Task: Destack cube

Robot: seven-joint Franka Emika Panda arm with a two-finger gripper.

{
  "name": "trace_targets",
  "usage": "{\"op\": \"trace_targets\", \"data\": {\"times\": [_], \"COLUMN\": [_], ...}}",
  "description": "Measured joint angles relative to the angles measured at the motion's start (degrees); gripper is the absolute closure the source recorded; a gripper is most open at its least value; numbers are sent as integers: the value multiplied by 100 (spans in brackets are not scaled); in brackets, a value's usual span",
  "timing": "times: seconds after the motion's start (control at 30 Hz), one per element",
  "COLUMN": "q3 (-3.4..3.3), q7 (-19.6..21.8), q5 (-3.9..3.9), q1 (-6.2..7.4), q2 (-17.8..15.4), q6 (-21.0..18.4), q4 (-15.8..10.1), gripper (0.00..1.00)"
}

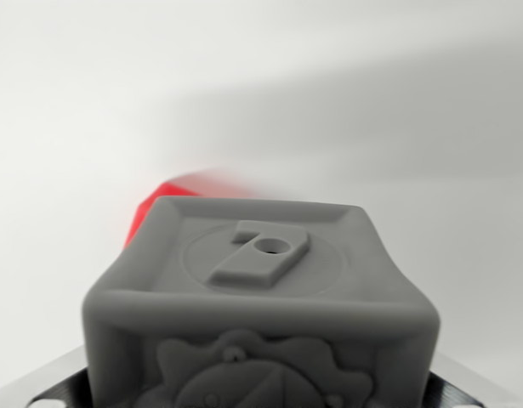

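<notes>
A grey cube with a raised number on its top face and a relief pattern on its near side fills the lower middle of the wrist view, sharp and very close. Only dark parts of my gripper show, at the bottom corners on either side of the cube, and it appears shut on the grey cube. Behind the grey cube, at its upper left, a corner of a red cube peeks out, blurred. The rest of the red cube is hidden, and I cannot tell whether the two cubes touch.
A plain white surface lies all around, with a broad soft shadow across the upper right.
</notes>
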Motion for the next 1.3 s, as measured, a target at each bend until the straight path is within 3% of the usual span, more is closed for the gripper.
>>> {"op": "trace_targets", "data": {"times": [1.3], "q3": [23], "q7": [-2507], "q5": [144], "q1": [-564], "q2": [728], "q6": [-108], "q4": [822], "gripper": [100]}}
